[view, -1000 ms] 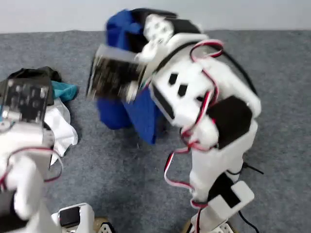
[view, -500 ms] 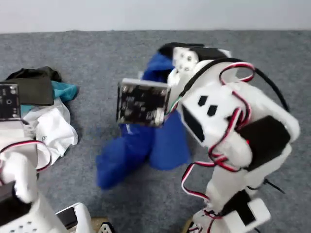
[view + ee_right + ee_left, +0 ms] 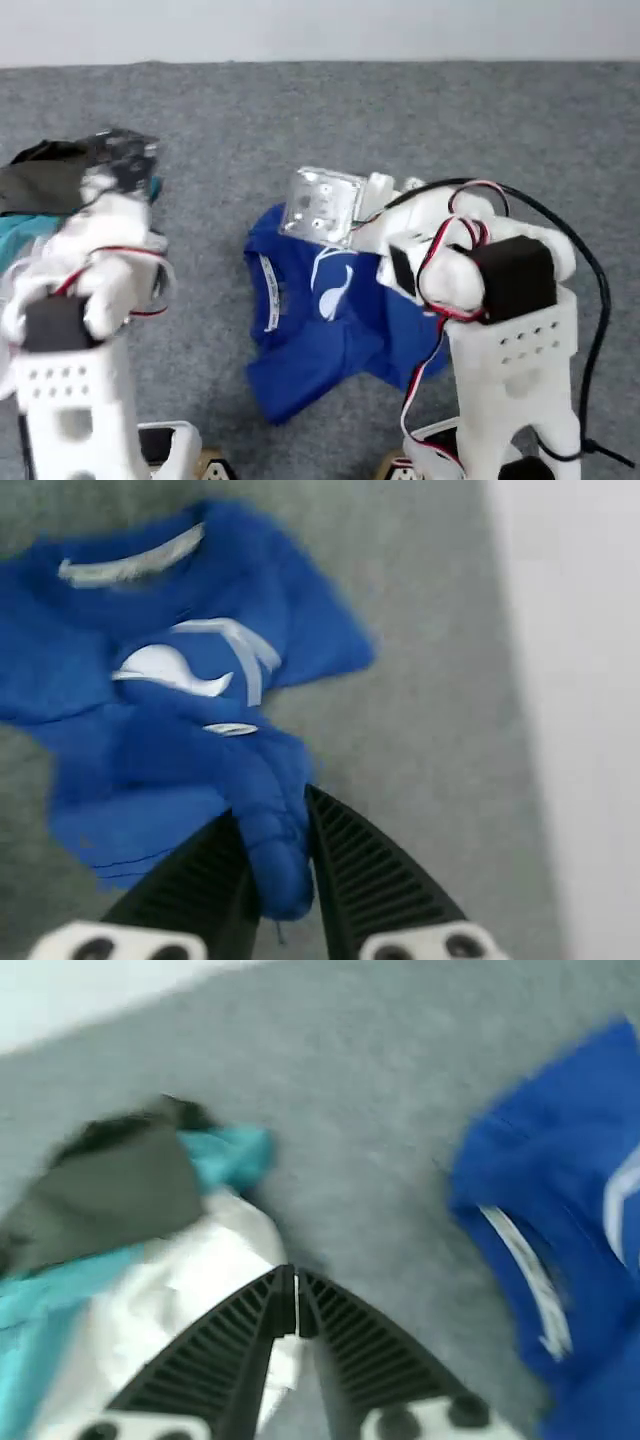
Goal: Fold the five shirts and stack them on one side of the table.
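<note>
A blue shirt (image 3: 320, 320) lies crumpled but partly spread on the grey table, collar toward the left, white logo facing up. My right gripper (image 3: 272, 812) is shut on a fold of the blue shirt (image 3: 180, 690) at its edge; the right arm (image 3: 470, 270) stands over the shirt's right side. At the far left, a pile holds a dark grey shirt (image 3: 120, 1195), a teal shirt (image 3: 225, 1155) and a white shirt (image 3: 190, 1280). My left gripper (image 3: 296, 1278) is shut with nothing in it, hovering over the white shirt; the left arm (image 3: 100, 240) covers part of that pile.
Grey carpet-like table surface (image 3: 420, 120) runs open behind the blue shirt and to the back right. A pale wall (image 3: 320, 30) borders the far edge. The arm bases stand at the near edge.
The right arm brought the hanging blue shirt down from the back and laid it on the table. The left arm came down and moved a little to the right over the pile at the left.
</note>
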